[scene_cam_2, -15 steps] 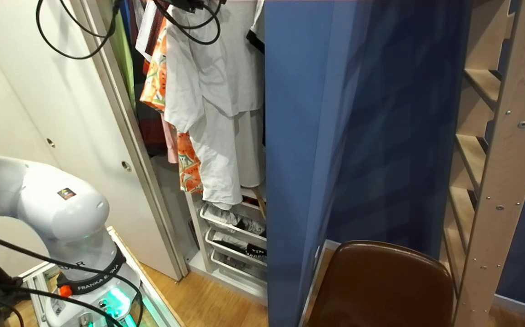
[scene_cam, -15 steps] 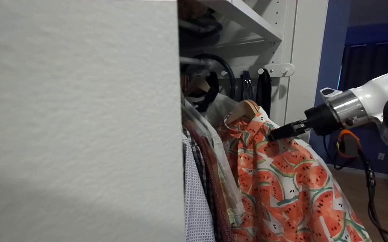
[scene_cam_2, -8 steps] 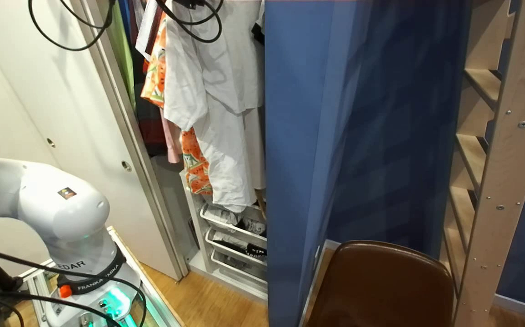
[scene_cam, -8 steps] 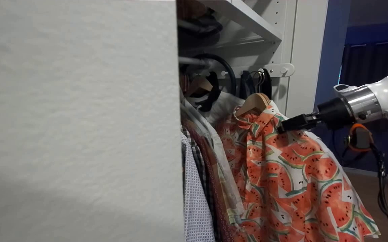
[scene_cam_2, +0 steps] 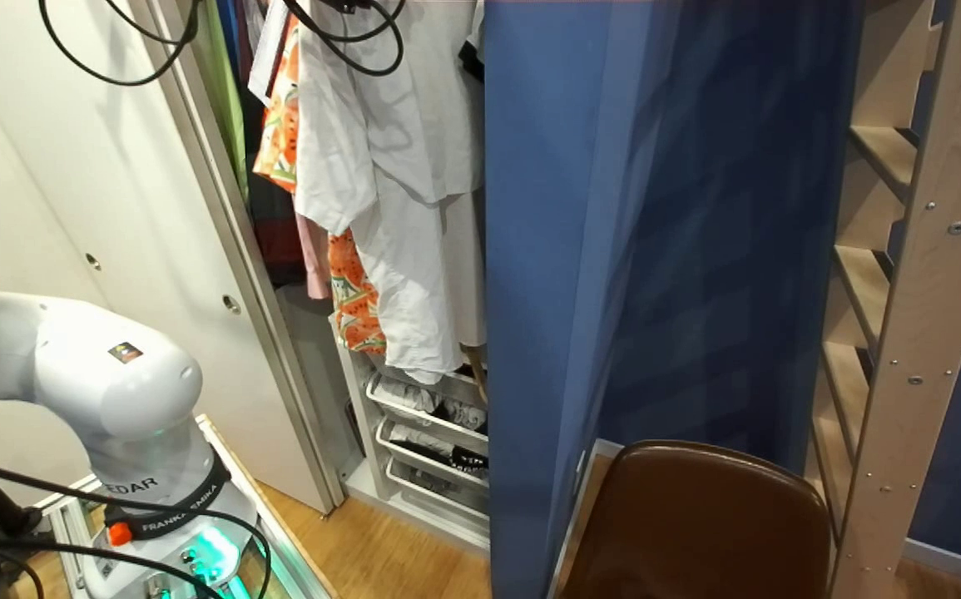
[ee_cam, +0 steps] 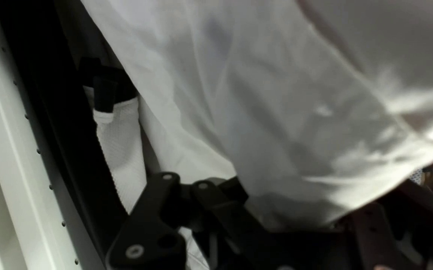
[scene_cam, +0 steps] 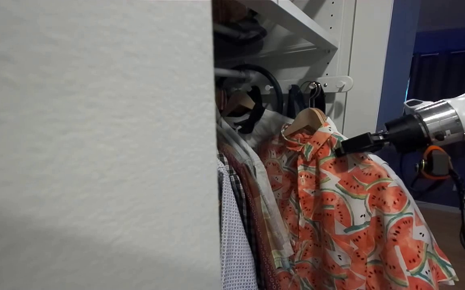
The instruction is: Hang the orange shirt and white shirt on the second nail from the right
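The orange shirt is in the closet on a hanger, its hook at the second peg from the right; whether caught, I cannot tell. The gripper pinches the shirt's shoulder. The white shirt lies against it, other clothes alongside. Below, baskets hold grey and black cloth.

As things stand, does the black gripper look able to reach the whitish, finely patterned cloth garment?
Probably not directly: the gripper seems to hold the orange watermelon-print cloth shirt, and in an exterior view that shirt and a black checked garment hang between the gripper and the whitish patterned garment.
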{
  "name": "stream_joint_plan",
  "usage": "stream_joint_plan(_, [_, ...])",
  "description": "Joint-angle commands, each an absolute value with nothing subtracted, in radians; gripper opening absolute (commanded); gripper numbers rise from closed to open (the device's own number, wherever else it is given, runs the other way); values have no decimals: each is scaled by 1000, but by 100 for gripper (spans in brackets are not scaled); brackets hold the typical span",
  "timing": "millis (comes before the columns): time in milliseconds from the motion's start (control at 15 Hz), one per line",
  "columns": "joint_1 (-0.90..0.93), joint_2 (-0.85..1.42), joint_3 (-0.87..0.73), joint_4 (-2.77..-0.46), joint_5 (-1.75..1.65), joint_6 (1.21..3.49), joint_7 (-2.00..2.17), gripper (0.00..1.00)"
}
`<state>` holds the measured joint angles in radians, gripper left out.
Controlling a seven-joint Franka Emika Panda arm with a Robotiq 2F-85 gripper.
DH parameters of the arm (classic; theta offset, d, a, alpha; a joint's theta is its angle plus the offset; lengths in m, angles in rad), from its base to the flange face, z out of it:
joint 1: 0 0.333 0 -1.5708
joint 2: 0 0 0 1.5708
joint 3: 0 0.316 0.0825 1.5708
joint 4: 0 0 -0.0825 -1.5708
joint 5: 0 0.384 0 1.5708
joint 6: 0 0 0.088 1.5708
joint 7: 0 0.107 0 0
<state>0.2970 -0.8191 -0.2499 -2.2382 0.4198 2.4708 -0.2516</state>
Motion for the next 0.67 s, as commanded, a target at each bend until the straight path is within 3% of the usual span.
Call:
stream_joint_plan(0, [329, -840, -262, -2209, 459, 2517, -300, 1])
stream_joint_plan(600, [368, -807, -284, -2183, 496, 2582, -301, 1])
